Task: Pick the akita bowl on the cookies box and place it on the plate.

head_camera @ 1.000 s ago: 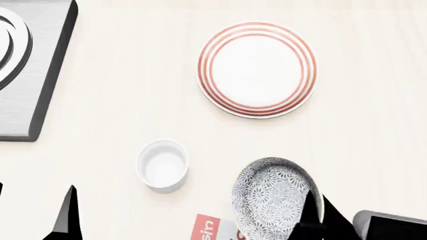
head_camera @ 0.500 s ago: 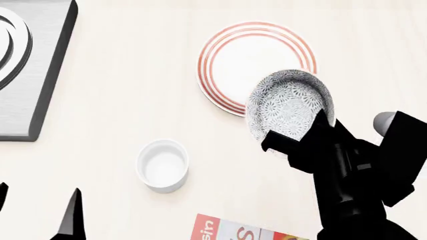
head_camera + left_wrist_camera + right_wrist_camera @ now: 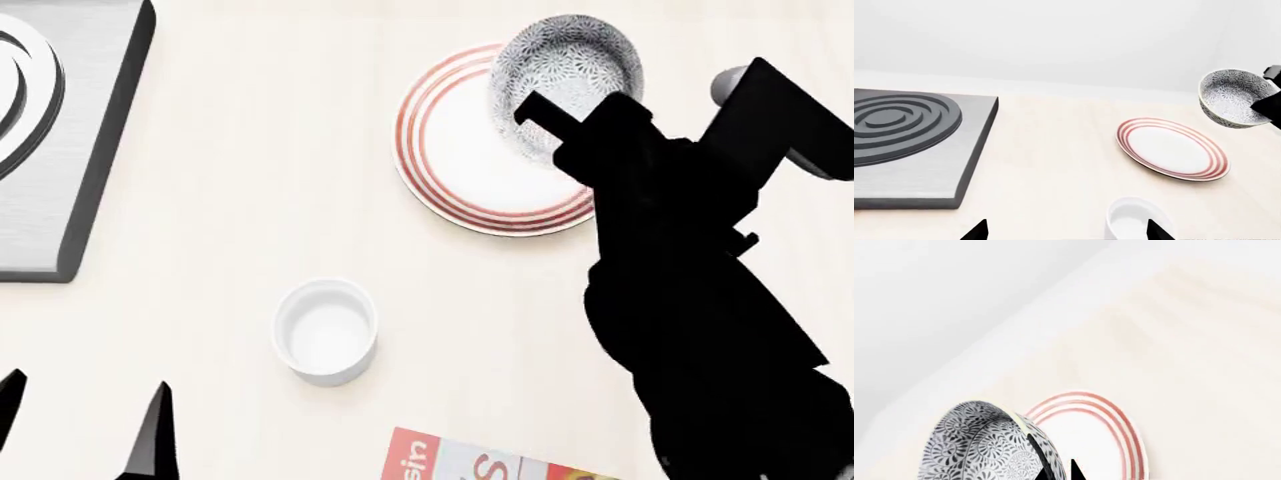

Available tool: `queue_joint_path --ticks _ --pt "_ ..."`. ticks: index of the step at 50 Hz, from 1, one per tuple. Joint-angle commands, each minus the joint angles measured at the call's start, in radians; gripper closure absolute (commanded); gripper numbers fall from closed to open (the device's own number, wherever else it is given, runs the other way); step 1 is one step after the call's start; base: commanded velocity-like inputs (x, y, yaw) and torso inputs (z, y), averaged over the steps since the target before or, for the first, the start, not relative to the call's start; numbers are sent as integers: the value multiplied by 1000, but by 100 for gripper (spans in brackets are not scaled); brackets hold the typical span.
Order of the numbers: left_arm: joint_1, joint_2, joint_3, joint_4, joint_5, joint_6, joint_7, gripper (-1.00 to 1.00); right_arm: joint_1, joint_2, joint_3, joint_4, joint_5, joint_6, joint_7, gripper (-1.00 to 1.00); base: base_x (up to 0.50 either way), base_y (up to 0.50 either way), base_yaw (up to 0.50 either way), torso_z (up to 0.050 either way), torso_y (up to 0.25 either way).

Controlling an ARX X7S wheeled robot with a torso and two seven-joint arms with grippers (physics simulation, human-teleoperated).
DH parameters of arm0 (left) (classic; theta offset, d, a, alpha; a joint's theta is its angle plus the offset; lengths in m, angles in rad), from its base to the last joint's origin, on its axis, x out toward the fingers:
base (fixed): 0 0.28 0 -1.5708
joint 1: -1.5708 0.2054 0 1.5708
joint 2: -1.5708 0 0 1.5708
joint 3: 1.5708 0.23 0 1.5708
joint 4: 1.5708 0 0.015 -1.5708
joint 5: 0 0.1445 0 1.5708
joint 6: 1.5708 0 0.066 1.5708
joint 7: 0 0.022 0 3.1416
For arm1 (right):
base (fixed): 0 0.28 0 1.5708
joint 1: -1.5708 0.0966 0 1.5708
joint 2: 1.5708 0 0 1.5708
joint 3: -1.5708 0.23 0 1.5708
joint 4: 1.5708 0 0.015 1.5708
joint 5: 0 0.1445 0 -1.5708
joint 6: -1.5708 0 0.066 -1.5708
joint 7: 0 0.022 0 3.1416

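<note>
The speckled grey-and-white akita bowl (image 3: 561,70) hangs in the air over the far right part of the red-ringed plate (image 3: 461,160), pinched by its rim in my right gripper (image 3: 561,125). From the left wrist the bowl (image 3: 1233,97) shows lifted clear above the plate (image 3: 1171,149). The right wrist view has the bowl (image 3: 981,447) close up, its rim between the fingertips (image 3: 1054,475), and the plate (image 3: 1107,435) below. A corner of the cookies box (image 3: 467,462) shows at the near edge. My left gripper (image 3: 80,435) stands open and empty at the near left.
A small plain white cup (image 3: 324,330) sits on the table between the box and the plate. A grey stove slab with a dark ringed burner (image 3: 60,140) fills the far left. The right arm (image 3: 707,300) covers the table's right side.
My right gripper has carried the bowl up from on top of the cookies box and away from me, until it hangs over the plate's far right part. The left gripper has barely moved.
</note>
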Motion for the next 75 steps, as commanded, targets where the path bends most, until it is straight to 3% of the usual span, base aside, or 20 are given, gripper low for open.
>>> queue_joint_path --ticks 1,10,13,22,32,37,42,48,64,75 --pt "0 23 -21 -13 5 25 31 -100 78 -229 75 404 111 131 -187 100 0 0 0 0 0" --pt "-3 21 -19 -9 1 22 27 -100 129 -411 66 800 167 283 -337 100 0 0 0 0 0" --pt "-4 19 -21 -7 -4 19 26 -100 168 -511 40 1025 168 376 -414 100 0 0 0 0 0" --pt "-5 16 -19 -11 -8 22 27 -100 220 -525 -115 1038 323 396 -384 100 0 0 0 0 0" --pt "-4 13 -23 -16 -18 25 28 -100 268 -559 -522 1038 792 371 -406 100 0 0 0 0 2" --pt "-4 10 -28 -15 -25 26 26 -100 282 -567 -635 1038 1026 393 -426 100 0 0 0 0 0" --pt "-7 8 -38 -13 -37 25 22 -100 278 -573 -694 1038 1134 445 -469 100 0 0 0 0 0" --pt "-6 9 -33 -9 -39 25 21 -100 274 -579 -593 1038 1220 445 -449 100 0 0 0 0 0" --pt "-4 1 -42 -4 -57 25 16 -100 272 -609 -587 1038 1195 324 -293 100 0 0 0 0 0" --pt "-7 -1 -40 -8 -60 26 15 -100 267 -611 -383 1038 949 357 -162 100 0 0 0 0 1"
